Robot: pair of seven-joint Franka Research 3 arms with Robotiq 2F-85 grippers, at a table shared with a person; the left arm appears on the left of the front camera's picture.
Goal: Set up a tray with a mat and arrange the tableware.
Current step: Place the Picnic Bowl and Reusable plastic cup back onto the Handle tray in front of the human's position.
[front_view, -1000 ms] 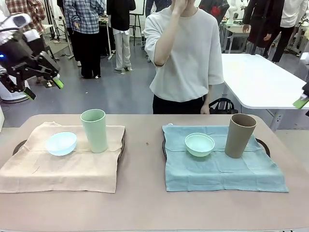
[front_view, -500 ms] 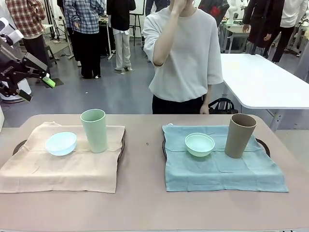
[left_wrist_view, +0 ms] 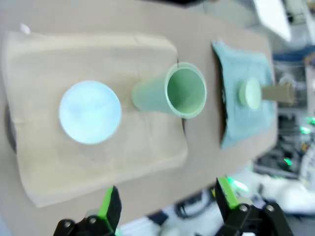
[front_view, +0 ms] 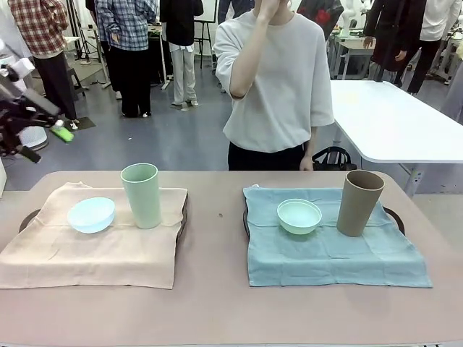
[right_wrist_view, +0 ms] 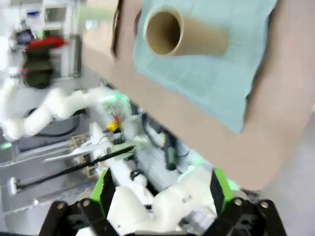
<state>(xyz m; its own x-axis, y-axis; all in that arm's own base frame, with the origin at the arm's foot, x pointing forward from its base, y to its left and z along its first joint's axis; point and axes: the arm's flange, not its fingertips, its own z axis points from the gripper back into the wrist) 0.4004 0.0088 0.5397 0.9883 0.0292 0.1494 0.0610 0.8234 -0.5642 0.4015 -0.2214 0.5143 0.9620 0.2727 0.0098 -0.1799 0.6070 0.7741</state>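
There are two small round bowls: one pale blue plastic-looking bowl (front_view: 91,214) at the left of the frame and one mint green plastic-looking bowl (front_view: 299,215) right of the middle. There are two tall cups with no handles: one light green cup (front_view: 140,195) and one tan brown cup (front_view: 359,202). There are two cloth mats: one beige mat (front_view: 94,253) and one teal blue mat (front_view: 333,256). There are two dark round trays, one (front_view: 29,217) under each mat (front_view: 394,217). There is one brown table (front_view: 217,311).
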